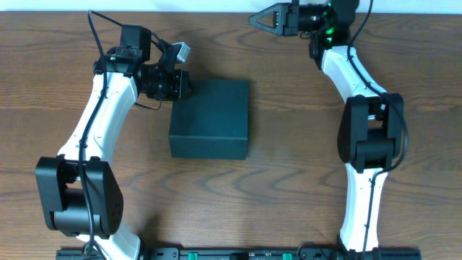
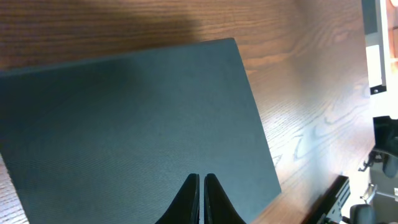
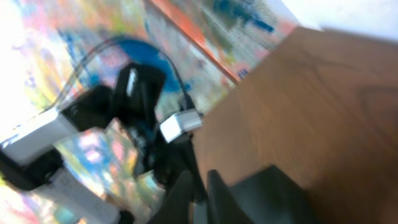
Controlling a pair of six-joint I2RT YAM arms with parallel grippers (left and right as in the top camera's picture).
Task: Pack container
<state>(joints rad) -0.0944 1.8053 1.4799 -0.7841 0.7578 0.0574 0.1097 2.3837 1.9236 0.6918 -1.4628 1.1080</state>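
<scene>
As the container sits closed, left fingers hover — pinched.

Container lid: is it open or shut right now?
Shut. The lid lies flat on the container; no raised edge, no inside showing.

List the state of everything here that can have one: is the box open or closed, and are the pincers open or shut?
container: lid closed, resting flat on the table.
left pincer: shut, holding nothing, over the container's lid.
right pincer: shut, holding nothing, near the table's far edge, apart from the container.
</scene>
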